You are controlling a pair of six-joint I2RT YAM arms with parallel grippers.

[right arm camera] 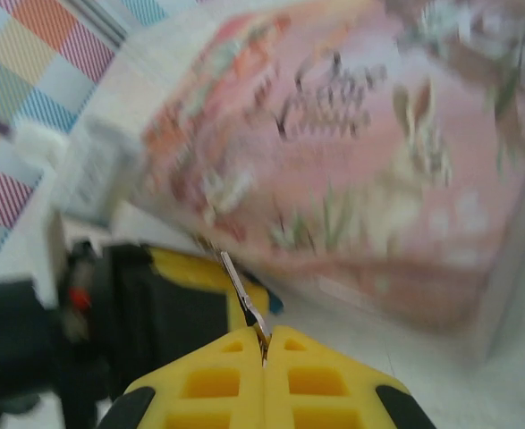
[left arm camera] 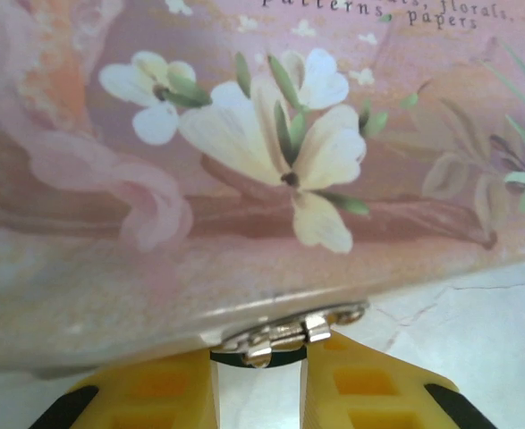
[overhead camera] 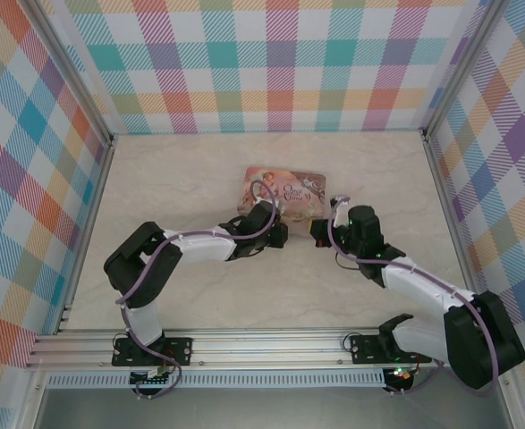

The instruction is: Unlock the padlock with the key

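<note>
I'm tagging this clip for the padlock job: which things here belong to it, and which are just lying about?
Part of the job:
key, pinched in the fingers of the right gripper
padlock, a teal corner just past the key
left gripper, at the silvery latch

Just there:
pink illustrated tin, bearing the latch
marble-look table
plaid walls

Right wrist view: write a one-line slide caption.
Right gripper, shut on the key, holds it beside the pink tin.
</note>
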